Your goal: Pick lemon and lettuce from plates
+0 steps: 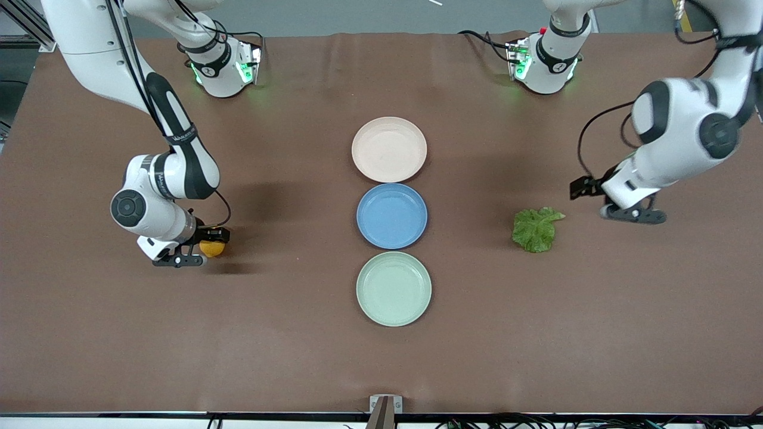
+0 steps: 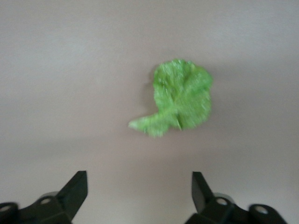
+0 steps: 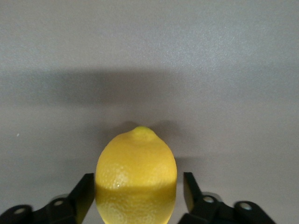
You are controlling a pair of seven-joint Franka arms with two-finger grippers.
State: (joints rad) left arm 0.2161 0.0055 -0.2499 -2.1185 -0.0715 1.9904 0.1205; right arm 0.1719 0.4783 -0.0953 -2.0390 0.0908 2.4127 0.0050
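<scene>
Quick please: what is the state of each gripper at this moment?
Left gripper: open, holding nothing, over the table beside the lettuce.
Right gripper: fingers on either side of the lemon; they are not gripping it.

lemon (image 3: 136, 179) yellow | lettuce (image 1: 536, 229) green | plates (image 1: 389, 149) beige-pink, mint (image 1: 394, 288), blue (image 1: 391, 215) | worktop (image 1: 286, 333) brown

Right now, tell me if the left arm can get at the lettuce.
Probably yes: the left claw is open beside the lettuce, which lies on bare table with nothing between.
</scene>
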